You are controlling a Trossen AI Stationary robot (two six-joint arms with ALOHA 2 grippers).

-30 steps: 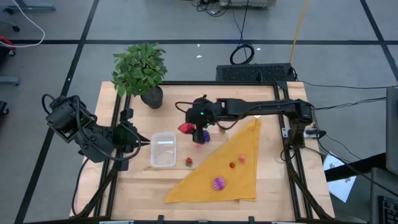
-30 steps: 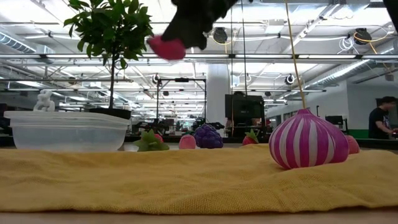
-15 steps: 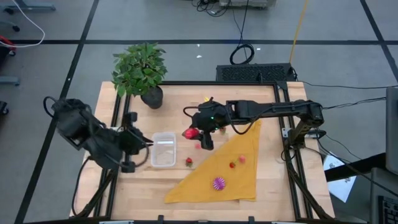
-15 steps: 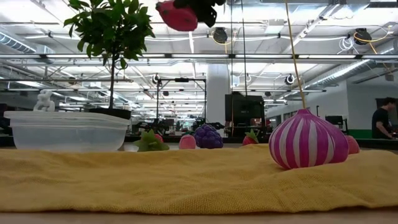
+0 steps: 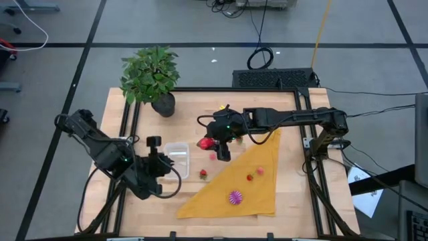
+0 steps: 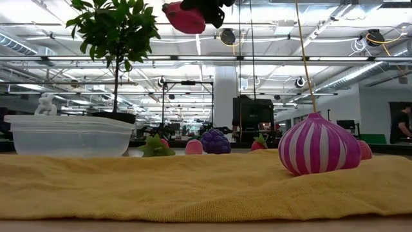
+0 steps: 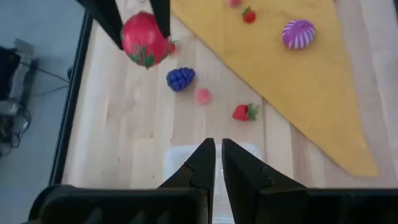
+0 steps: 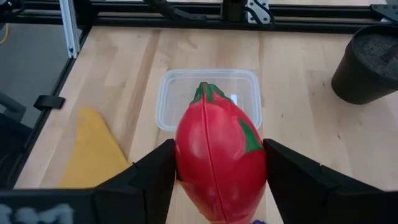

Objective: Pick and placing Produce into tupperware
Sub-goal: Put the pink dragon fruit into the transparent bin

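Note:
My right gripper hangs above the table, just right of the clear tupperware, and is shut on a red fruit with green leaves. My left gripper, shut and holding nothing, hovers over the tupperware's near-left part. Loose produce lies on the wood: purple grapes, a pink piece and a strawberry. A purple striped ball and two small pieces rest on the yellow cloth. My right gripper pinches the red fruit by its two opposite sides, one finger on each. The fingers slant down from the table's right side. The fruit is lifted clear, its leafy end pointing away from the gripper toward the tupperware.
A potted plant stands at the far left corner. The yellow cloth covers the near right of the table. Black frame rails run along the table's edges. Bare wood lies near the front edge, left of the cloth.
My left gripper has swung down from the table's left edge toward the tupperware, staying shut. My right gripper first rose with the red fruit and shifted slightly toward the near edge, then kept still.

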